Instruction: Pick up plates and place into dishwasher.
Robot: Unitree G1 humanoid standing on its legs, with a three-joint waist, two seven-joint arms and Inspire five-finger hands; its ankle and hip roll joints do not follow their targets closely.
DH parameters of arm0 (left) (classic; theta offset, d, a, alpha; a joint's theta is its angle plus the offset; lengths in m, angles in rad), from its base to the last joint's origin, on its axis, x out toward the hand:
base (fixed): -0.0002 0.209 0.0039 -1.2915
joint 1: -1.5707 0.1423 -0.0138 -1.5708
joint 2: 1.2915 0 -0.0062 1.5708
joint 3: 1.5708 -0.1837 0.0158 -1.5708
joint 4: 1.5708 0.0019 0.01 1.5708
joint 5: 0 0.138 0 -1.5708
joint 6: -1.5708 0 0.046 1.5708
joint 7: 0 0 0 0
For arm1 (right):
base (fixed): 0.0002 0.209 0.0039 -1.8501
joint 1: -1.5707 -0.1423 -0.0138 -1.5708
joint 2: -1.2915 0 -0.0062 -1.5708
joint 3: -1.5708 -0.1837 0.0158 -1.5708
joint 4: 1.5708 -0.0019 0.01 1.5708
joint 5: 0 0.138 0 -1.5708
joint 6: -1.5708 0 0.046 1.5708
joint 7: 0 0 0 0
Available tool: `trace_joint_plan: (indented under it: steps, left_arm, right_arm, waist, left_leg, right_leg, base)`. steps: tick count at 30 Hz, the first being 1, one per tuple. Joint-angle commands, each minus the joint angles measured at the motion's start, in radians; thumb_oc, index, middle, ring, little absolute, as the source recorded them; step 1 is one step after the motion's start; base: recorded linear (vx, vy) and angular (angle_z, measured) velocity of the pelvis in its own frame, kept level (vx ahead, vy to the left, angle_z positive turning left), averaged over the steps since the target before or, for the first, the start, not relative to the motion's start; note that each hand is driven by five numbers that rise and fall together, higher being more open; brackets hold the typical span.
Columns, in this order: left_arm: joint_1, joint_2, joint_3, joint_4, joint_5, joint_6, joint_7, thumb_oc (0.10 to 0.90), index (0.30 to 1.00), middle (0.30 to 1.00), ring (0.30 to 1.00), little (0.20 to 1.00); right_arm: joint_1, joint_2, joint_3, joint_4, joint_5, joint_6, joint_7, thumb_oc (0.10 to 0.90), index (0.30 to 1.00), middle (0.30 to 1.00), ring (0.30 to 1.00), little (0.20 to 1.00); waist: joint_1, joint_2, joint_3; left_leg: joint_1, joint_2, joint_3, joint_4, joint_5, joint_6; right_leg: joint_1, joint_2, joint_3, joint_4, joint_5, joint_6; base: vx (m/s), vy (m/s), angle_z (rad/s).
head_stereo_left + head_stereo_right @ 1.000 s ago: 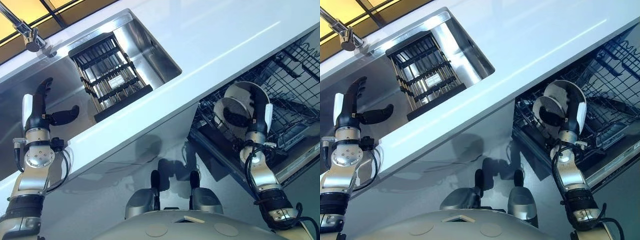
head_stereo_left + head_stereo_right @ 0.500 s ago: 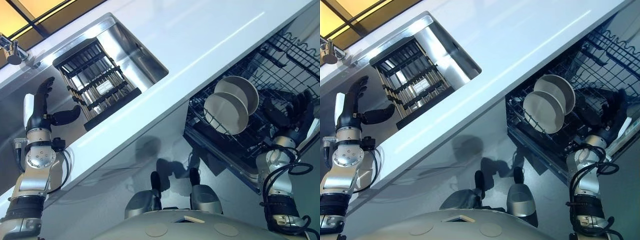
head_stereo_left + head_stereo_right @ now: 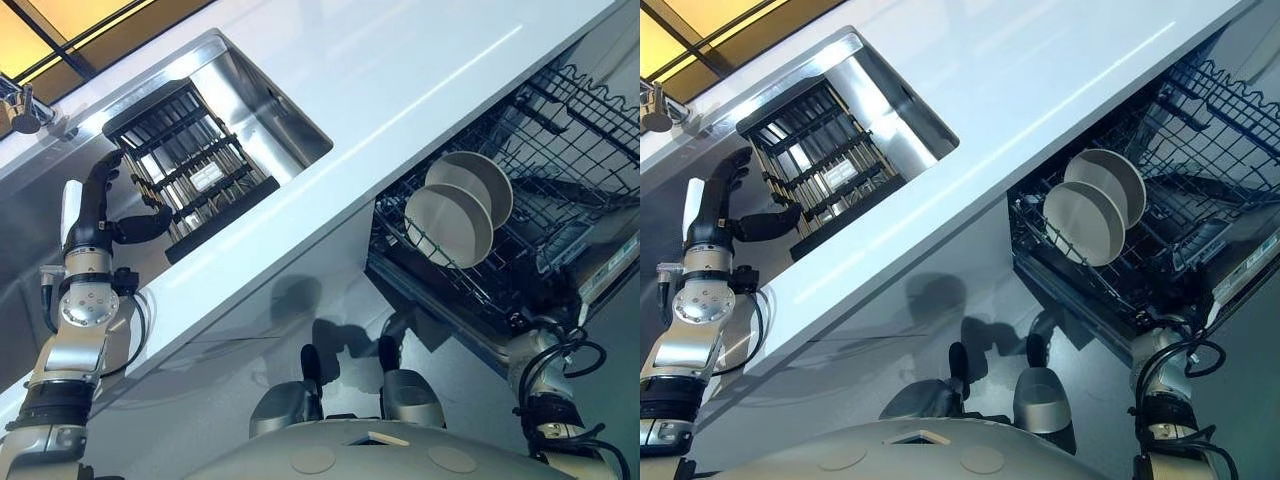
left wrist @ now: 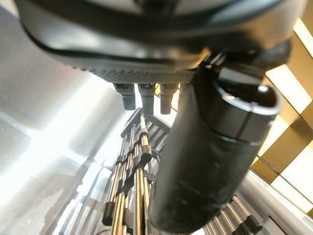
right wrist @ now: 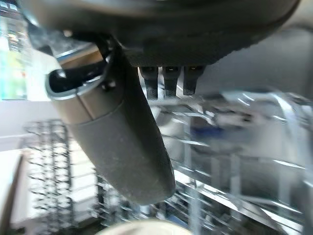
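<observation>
Two pale round plates (image 3: 449, 226) (image 3: 478, 181) stand upright side by side in the dishwasher's black wire rack (image 3: 560, 160); nothing touches them. My right hand (image 5: 146, 29) is open, its thumb and fingers straight, with blurred rack wires past them. My left hand (image 3: 96, 212) is open over the steel sink (image 3: 270, 100), fingers up and thumb stretched toward the black dish rack (image 3: 190, 160) in the sink. The bars of this dish rack (image 4: 137, 181) lie just past the fingers in the left wrist view, and it holds no plates.
A white countertop (image 3: 400, 70) runs between the sink and the open dishwasher. A faucet (image 3: 20, 110) stands at the sink's far left corner. The dishwasher's door edge (image 3: 610, 270) juts out at the lower right.
My right hand has let go of the plates and drawn back down and to the right, away from the rack. My left hand has shifted closer to the sink's dish rack.
</observation>
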Motion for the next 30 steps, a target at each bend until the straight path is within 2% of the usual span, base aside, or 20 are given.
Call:
trace_joint_plan:
  steps: [1,2,5,6,9,10,13,15,17,22,24,27,29,30]
  left_arm:
    - [-0.132,0.135,0.02,-0.012,-0.029,-0.03,0.024,0.8,0.9,0.9,0.9,0.9]
    - [-0.139,0.138,0.016,-0.016,-0.028,-0.026,0.022,0.8,0.9,0.9,0.9,0.9]
    - [-0.159,0.15,0.004,-0.03,-0.031,-0.016,0.011,0.8,0.9,0.9,0.9,0.9]
    - [-0.16,0.15,0.004,-0.031,-0.03,-0.016,0.011,0.8,0.9,0.9,0.9,0.9]
    - [-0.179,0.143,-0.008,-0.013,-0.02,-0.028,0.014,0.8,0.9,0.9,0.9,0.9]
    - [-0.188,0.14,-0.011,-0.007,-0.018,-0.029,0.015,0.8,0.9,0.9,0.9,0.9]
    - [-0.22,0.138,-0.03,0.022,-0.015,-0.035,0.023,0.8,0.9,0.9,0.9,0.9]
    - [-0.26,0.138,-0.053,0.044,-0.016,-0.028,0.024,0.8,0.9,0.9,0.9,0.9]
    - [-0.275,0.131,-0.066,0.051,-0.015,-0.023,0.026,0.8,0.9,0.9,0.9,0.9]
    - [-0.302,0.1,-0.111,0.074,-0.007,-0.026,0.036,0.8,0.9,0.9,0.9,0.9]
    - [-0.302,0.089,-0.121,0.095,0.001,-0.043,0.036,0.8,0.9,0.9,0.9,0.9]
    - [-0.302,0.083,-0.125,0.104,0.004,-0.054,0.031,0.8,0.9,0.9,0.9,0.9]
    - [-0.297,0.085,-0.123,0.103,0.0,-0.055,0.028,0.8,0.9,0.9,0.9,0.9]
    - [-0.289,0.085,-0.117,0.097,0.0,-0.053,0.029,0.8,0.9,0.9,0.9,0.9]
  right_arm:
    - [-0.109,-0.086,0.022,-0.03,0.068,-0.023,0.088,0.8,0.9,0.9,0.9,0.9]
    - [-0.119,-0.088,0.03,-0.027,0.093,-0.018,0.109,0.8,0.9,0.9,0.9,0.9]
    - [-0.156,-0.077,0.073,-0.079,0.222,-0.015,0.298,0.8,0.9,0.9,0.9,0.9]
    - [-0.159,-0.074,0.079,-0.088,0.23,-0.016,0.314,0.8,0.9,0.9,0.9,0.9]
    - [-0.196,-0.052,0.147,-0.18,0.297,-0.041,0.489,0.8,0.9,0.9,0.9,0.9]
    - [-0.217,-0.046,0.174,-0.217,0.31,-0.047,0.527,0.8,0.9,0.9,0.9,0.9]
    - [-0.298,-0.042,0.227,-0.296,0.292,-0.07,0.555,0.8,0.9,0.9,0.9,0.9]
    - [-0.401,-0.036,0.265,-0.353,0.25,-0.113,0.526,0.8,0.9,0.9,0.9,0.9]
    - [-0.451,-0.024,0.282,-0.39,0.223,-0.124,0.504,0.8,0.9,0.9,0.9,0.9]
    - [-0.627,-0.012,0.32,-0.484,0.01,-0.205,0.367,0.8,0.9,0.9,0.9,0.9]
    - [-0.662,-0.012,0.324,-0.505,-0.044,-0.216,0.328,0.8,0.9,0.9,0.9,0.9]
    - [-0.673,-0.018,0.324,-0.506,-0.1,-0.205,0.248,0.8,0.9,0.9,0.9,0.9]
    - [-0.652,-0.027,0.312,-0.483,-0.172,-0.128,0.112,0.8,0.9,0.9,0.9,0.9]
    - [-0.635,-0.032,0.306,-0.476,-0.185,-0.117,0.08,0.8,0.9,0.9,0.9,0.9]
  waist:
    - [0.03,-0.007,0.009]
    - [0.032,-0.007,0.014]
    - [0.048,-0.008,0.029]
    - [0.049,-0.008,0.03]
    - [0.058,-0.009,0.044]
    - [0.061,-0.01,0.047]
    - [0.068,-0.015,0.055]
    - [0.078,-0.019,0.058]
    - [0.083,-0.019,0.058]
    - [0.11,-0.019,0.049]
    - [0.117,-0.021,0.041]
    - [0.123,-0.024,0.033]
    - [0.122,-0.027,0.03]
    - [0.12,-0.028,0.03]
  left_leg:
    - [-0.04,-0.084,0.015,0.069,-0.086,0.056]
    - [-0.042,-0.084,0.011,0.071,-0.086,0.056]
    - [-0.052,-0.085,-0.006,0.08,-0.082,0.056]
    - [-0.054,-0.085,-0.008,0.081,-0.082,0.056]
    - [-0.065,-0.085,-0.017,0.088,-0.079,0.055]
    - [-0.068,-0.085,-0.019,0.088,-0.079,0.054]
    - [-0.077,-0.085,-0.021,0.091,-0.077,0.053]
    - [-0.085,-0.086,-0.024,0.1,-0.08,0.052]
    - [-0.088,-0.087,-0.028,0.105,-0.081,0.052]
    - [-0.091,-0.094,-0.042,0.12,-0.085,0.056]
    - [-0.093,-0.096,-0.045,0.123,-0.085,0.056]
    - [-0.09,-0.099,-0.05,0.123,-0.086,0.057]
    - [-0.086,-0.099,-0.05,0.123,-0.086,0.057]
    - [-0.084,-0.1,-0.049,0.123,-0.087,0.059]
  right_leg:
    - [-0.082,0.056,-0.025,0.201,-0.13,-0.009]
    - [-0.083,0.057,-0.027,0.203,-0.13,-0.01]
    - [-0.083,0.056,-0.038,0.207,-0.13,-0.016]
    - [-0.084,0.056,-0.039,0.207,-0.13,-0.017]
    - [-0.091,0.054,-0.046,0.209,-0.127,-0.02]
    - [-0.093,0.054,-0.047,0.207,-0.127,-0.02]
    - [-0.097,0.053,-0.049,0.202,-0.124,-0.02]
    - [-0.099,0.053,-0.051,0.2,-0.125,-0.024]
    - [-0.098,0.053,-0.052,0.201,-0.126,-0.026]
    - [-0.093,0.052,-0.058,0.207,-0.133,-0.035]
    - [-0.092,0.051,-0.061,0.21,-0.136,-0.037]
    - [-0.089,0.049,-0.064,0.216,-0.14,-0.037]
    - [-0.088,0.048,-0.065,0.221,-0.142,-0.038]
    - [-0.088,0.048,-0.064,0.222,-0.142,-0.038]
  base:
    - [-0.02,-0.068,0.16]
    - [-0.01,-0.069,0.11]
    - [-0.01,-0.063,0.04]
    - [-0.01,-0.039,0.08]
    - [-0.02,-0.025,0.12]
    - [-0.02,-0.02,0.05]
    - [0.0,0.0,0.0]
    - [0.0,-0.005,-0.02]
    - [0.0,0.0,0.0]
    - [0.05,0.016,0.05]
    - [0.07,0.024,0.09]
    - [0.05,0.012,0.07]
    - [0.04,0.017,0.06]
    - [0.02,0.023,0.05]
